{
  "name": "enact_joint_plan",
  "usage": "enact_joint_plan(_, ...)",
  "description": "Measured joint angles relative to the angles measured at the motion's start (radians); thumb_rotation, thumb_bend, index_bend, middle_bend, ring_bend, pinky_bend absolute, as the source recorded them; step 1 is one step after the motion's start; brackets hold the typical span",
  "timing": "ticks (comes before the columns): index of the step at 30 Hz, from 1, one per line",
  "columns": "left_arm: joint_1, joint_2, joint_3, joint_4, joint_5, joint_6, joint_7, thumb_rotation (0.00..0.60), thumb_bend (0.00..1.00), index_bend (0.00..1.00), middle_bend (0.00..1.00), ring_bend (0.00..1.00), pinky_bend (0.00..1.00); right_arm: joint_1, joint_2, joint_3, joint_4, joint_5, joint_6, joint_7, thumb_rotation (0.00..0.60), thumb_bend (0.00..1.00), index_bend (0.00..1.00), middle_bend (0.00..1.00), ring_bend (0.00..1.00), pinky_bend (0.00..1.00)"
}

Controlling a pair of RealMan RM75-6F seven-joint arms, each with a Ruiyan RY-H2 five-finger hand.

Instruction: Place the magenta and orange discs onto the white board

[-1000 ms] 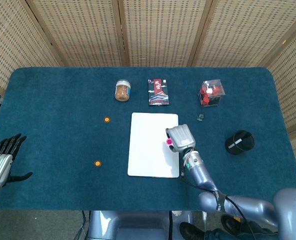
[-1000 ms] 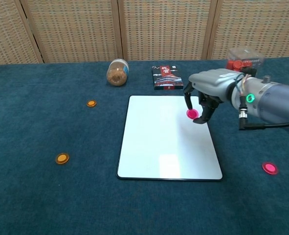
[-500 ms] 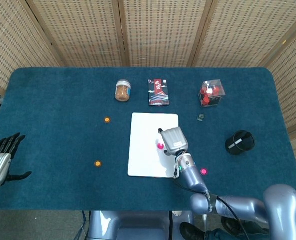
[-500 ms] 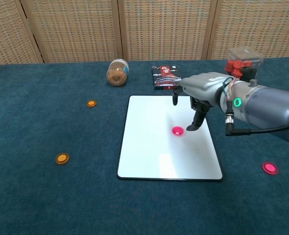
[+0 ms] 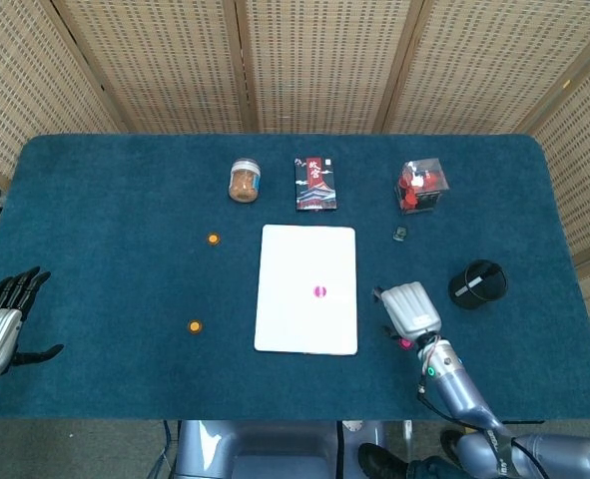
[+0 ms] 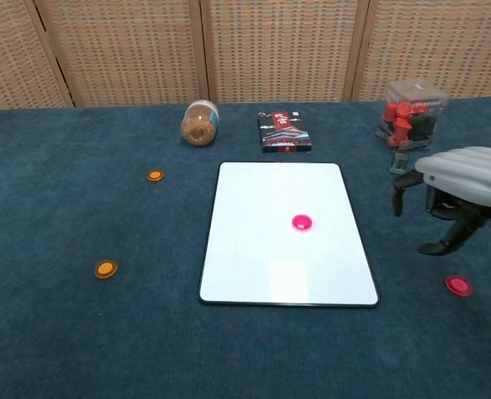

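A magenta disc (image 6: 301, 222) lies flat on the white board (image 6: 253, 249), a little toward 3 o'clock of the board's middle; it is small, round and glossy pink. A second magenta disc (image 6: 457, 285) sits on the blue worktop (image 6: 104, 332), off the board's 4 o'clock corner. The right robot hand (image 6: 453, 195) hovers just above this second disc, palm down, fingers spread and drooping, holding nothing. In the head view the disc is mostly hidden under that hand.

Two orange discs rest on the worktop at the board's 9 o'clock side: one (image 6: 154, 175) nearer the far edge, the other (image 6: 105, 268) closer to the robot and further out. Both are small, flat and round with a darker rim.

The left robot hand (image 5: 3, 324) shows only in the head view, at the worktop's 8 o'clock edge, fingers extended and apart, empty.

Beyond the board, at 12 o'clock, stand a jar (image 6: 199, 123) with brown contents, a dark packet (image 6: 284, 131) and a clear box (image 6: 409, 112) with red parts. A black cup (image 5: 476, 284) lies at 3 o'clock.
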Motion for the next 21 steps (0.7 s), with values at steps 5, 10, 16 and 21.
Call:
enact_joint_plan(5, 0.002, -0.001, 0.003, -0.002, 0.006, 0.004, 0.006, 0.600, 0.00, 0.00, 0.00, 0.00, 0.00, -0.075, 0.021, -0.054, 0.066, -0.121, 0.042, 0.130, 0.600, 0.26, 0.42, 0.96, 1.00, 1.00)
enact_joint_plan(10, 0.006, -0.002, 0.004, -0.004, 0.012, 0.016, 0.010, 0.600, 0.00, 0.00, 0.00, 0.00, 0.00, -0.131, 0.022, -0.085, 0.144, -0.186, 0.064, 0.207, 0.600, 0.26, 0.42, 0.96, 1.00, 1.00)
enact_joint_plan(16, 0.011, -0.004, 0.007, -0.006, 0.019, 0.026, 0.014, 0.600, 0.00, 0.00, 0.00, 0.00, 0.00, -0.166, 0.006, -0.092, 0.191, -0.224, 0.045, 0.270, 0.600, 0.26, 0.42, 0.96, 1.00, 1.00)
enact_joint_plan(21, 0.015, -0.009, 0.002, -0.007, 0.012, 0.036, 0.027, 0.600, 0.00, 0.00, 0.00, 0.00, 0.00, -0.169, 0.002, -0.087, 0.190, -0.237, 0.019, 0.280, 0.600, 0.26, 0.42, 0.96, 1.00, 1.00)
